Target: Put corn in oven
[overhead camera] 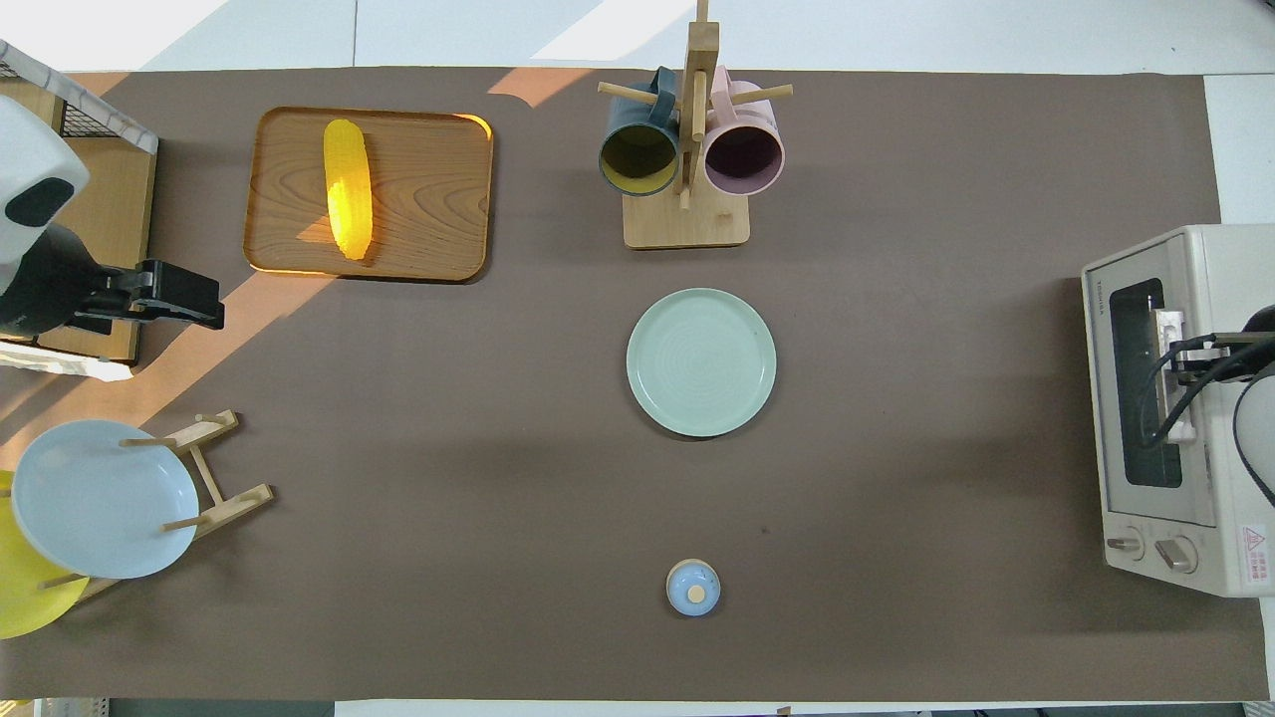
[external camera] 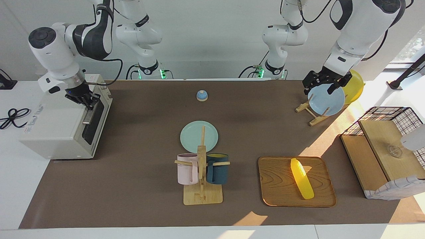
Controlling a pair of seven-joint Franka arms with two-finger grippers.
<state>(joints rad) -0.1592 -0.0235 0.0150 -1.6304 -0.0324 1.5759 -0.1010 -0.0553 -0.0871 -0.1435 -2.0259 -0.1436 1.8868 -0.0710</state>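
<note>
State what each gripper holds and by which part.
The right gripper is at the oven door's bar handle; whether it grips it cannot be told. The left gripper holds nothing.

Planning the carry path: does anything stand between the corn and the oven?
Yes. The oven door is shut, with the right gripper at its handle. The mug rack stands between the corn and the oven.
</note>
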